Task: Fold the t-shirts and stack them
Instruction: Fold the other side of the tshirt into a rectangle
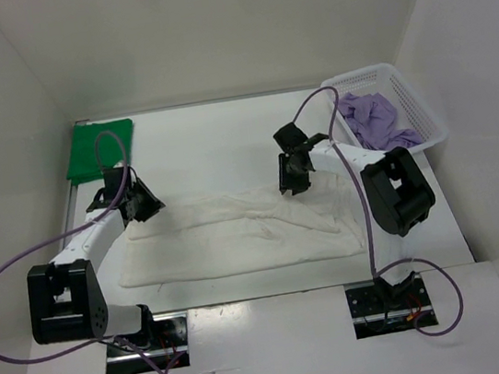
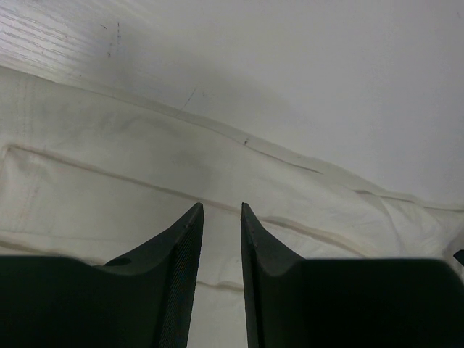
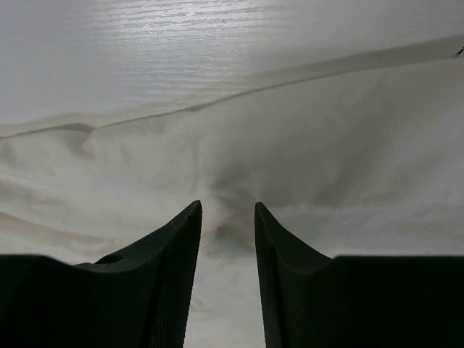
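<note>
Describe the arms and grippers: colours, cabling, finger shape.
The left arm and right arm match: white links, boxy black joint housings, and a loose purple cable trailing each. The left gripper and right gripper are all black. Their fingers taper to points, with fine cross-hatching on the inner faces. No markings visible.

The left black two-finger gripper (image 2: 221, 210) points downward, its jaws parted by a narrow gap. The right black two-finger gripper (image 3: 228, 206) points downward too, jaws slightly wider apart.
</note>
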Available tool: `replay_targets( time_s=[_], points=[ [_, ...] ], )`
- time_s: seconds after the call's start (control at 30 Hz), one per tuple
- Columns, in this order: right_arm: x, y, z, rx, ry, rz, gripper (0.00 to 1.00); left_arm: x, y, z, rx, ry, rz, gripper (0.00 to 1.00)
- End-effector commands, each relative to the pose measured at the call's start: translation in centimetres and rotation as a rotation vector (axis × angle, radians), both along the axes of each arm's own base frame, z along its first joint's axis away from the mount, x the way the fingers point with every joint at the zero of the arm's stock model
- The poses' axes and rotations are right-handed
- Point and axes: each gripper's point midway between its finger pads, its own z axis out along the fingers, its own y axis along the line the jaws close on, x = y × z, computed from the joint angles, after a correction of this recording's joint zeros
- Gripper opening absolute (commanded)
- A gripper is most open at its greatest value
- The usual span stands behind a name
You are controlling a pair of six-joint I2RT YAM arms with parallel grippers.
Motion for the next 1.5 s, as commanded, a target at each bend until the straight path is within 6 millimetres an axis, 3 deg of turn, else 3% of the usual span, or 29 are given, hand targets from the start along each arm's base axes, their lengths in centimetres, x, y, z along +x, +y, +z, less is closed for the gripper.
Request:
replay_targets(
  time_s=[0.0,0.03,0.13,0.27,0.43,0.53,0.63,0.77,0.87,0.93,1.0,1.1,1.2,1.27,1.4,1.47],
  points=[
    [0.9,0.8,0.5,-0.017,-0.041,0.027,0.40,0.7,-0.4,1.7,-0.019,-0.071,-0.001,0.35],
    [0.7,1.3,1.4,0.002,-0.057,0.040,0.39,0.7,-0.4,1.7,-0.019,-0.071,-0.001,0.35],
    [-0.7,1.7,1.3,0.003,-0.037,0.066,0.34,0.7,-0.4,1.5,-0.019,-0.071,-0.001,0.35],
    [-2.9,1.6,1.3,-0.009,0.003,0.074,0.17,0.7,-0.4,1.5,-0.019,-0.071,-0.001,0.35],
    [-5.5,1.9,2.4,0.012,0.034,0.106,0.08,0.9,-0.6,1.6,-0.032,-0.080,-0.001,0.35],
    [-7.5,2.1,3.1,0.022,0.060,0.138,0.07,0.9,-0.6,1.9,-0.032,-0.089,-0.001,0.35],
    [-10.4,2.5,2.4,0.048,0.129,0.173,0.07,1.1,-0.6,2.6,-0.032,-0.107,-0.001,0.35],
    [-13.5,4.3,2.2,0.101,0.185,0.225,0.07,1.2,-0.6,3.5,-0.038,-0.126,0.005,0.35],
    [-15.8,5.8,2.1,0.151,0.247,0.267,0.15,1.4,-0.6,4.3,-0.038,-0.137,0.005,0.35],
    [-16.1,6.7,3.1,0.191,0.242,0.291,0.28,1.4,-0.6,5.0,-0.038,-0.149,0.005,0.35],
    [-16.0,7.0,4.4,0.209,0.233,0.298,0.32,1.5,-0.6,5.6,-0.038,-0.160,0.005,0.35],
    [-13.3,6.5,7.1,0.196,0.128,0.288,0.38,1.6,-0.4,6.1,-0.024,-0.172,0.003,0.35],
    [-11.5,4.9,6.2,0.119,0.089,0.234,0.30,1.8,-0.4,6.5,-0.024,-0.181,0.003,0.35],
    [-11.1,4.3,4.9,0.074,0.094,0.217,0.21,1.0,-0.4,5.2,-0.024,-0.144,0.003,0.35],
    [-11.4,5.3,3.3,0.054,0.105,0.246,0.21,0.2,-0.6,4.7,-0.024,-0.136,-0.009,0.35],
    [-11.5,5.6,2.9,0.051,0.109,0.257,0.30,0.0,-0.6,4.3,-0.024,-0.127,-0.009,0.35]
  ],
)
